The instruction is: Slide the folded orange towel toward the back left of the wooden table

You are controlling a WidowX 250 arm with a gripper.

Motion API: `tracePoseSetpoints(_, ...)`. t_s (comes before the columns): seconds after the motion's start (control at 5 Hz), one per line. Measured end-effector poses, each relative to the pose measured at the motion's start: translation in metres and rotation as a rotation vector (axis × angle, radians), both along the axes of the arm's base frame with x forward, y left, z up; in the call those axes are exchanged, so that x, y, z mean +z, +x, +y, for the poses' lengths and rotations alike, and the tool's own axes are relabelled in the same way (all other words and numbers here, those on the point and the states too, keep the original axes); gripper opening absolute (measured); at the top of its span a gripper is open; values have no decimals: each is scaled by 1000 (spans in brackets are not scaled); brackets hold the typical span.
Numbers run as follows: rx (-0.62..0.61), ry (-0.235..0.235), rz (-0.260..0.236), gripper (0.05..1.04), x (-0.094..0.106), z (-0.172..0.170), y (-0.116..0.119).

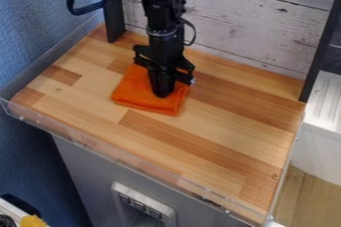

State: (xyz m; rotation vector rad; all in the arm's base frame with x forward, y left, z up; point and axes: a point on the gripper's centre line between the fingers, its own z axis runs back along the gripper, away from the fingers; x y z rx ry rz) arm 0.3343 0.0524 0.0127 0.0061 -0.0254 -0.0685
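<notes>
Saw a striped wooden counter, backed by a whitewashed plank wall. Saw a black arm hanging from the view's top. Found a folded orange cloth on the counter, left of centre, beneath the claw. Its fingers were together, not spread. Could not tell pressed together from pinching.

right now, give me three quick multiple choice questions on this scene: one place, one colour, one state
1. Where is the tool?
A) at the cloth
B) at the board's front right corner
C) over the floor

2. What colour is the cloth?
A) blue
B) green
C) orange

3. How does the cloth lie?
A) hanging off the edge
B) folded
C) rolled up

1: A, its tip is down at the cloth on the wooden board.
2: C, its visible surface is orange.
3: B, stacked layers show along its front edge.
</notes>
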Motion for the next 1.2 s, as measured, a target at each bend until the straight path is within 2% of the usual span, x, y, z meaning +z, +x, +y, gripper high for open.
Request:
tracePoseSetpoints(0.2,44,-20,40,238,5,7,-4)
tracePoseSetpoints(0.4,86,-32,79,494,20,3,-13)
tracePoseSetpoints(0.6,93,-37,64,794,51,-15,-17)
tracePoseSetpoints(0.8,103,-27,37,999,78,-33,-22)
tracePoseSetpoints(1.2,99,5,10,1000,111,-71,-42)
